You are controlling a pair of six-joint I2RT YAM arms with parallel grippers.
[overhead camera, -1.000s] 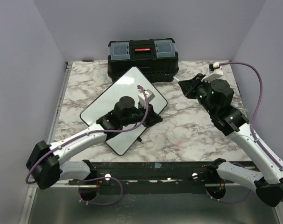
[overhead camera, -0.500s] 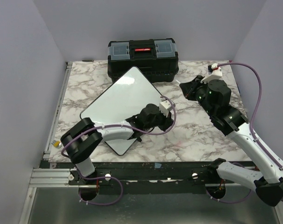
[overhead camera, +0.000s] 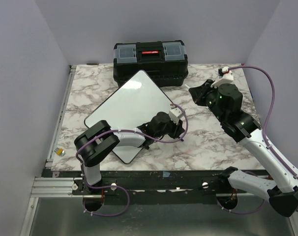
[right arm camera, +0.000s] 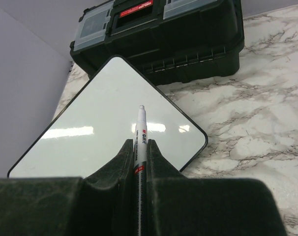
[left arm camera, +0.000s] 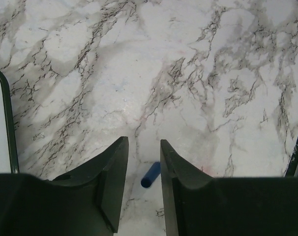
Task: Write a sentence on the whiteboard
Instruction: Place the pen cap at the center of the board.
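Observation:
The whiteboard (overhead camera: pixel 127 105) lies turned like a diamond on the marble table, its face bare white; no sentence is in view. My right gripper (overhead camera: pixel 197 92) hovers off the board's right corner, shut on a white marker (right arm camera: pixel 140 128) whose bare tip points over the whiteboard (right arm camera: pixel 100 123). My left gripper (overhead camera: pixel 177 129) is low over the marble just right of the board, with its jaws apart. A small blue cap (left arm camera: pixel 150 174) is falling from between the left gripper's (left arm camera: pixel 141 142) fingers, touching neither pad. The board's black edge (left arm camera: pixel 6 118) shows at the far left.
A black toolbox (overhead camera: pixel 150 61) with grey lid compartments stands behind the board's far corner, also in the right wrist view (right arm camera: pixel 159 34). A small yellowish object (overhead camera: pixel 61 152) lies by the left rail. The left arm's elbow is folded near the table's front edge.
The left arm swung right, from over the board to the marble beside it. Its jaws have parted, and the blue cap now falls loose from between them. The right gripper has barely moved.

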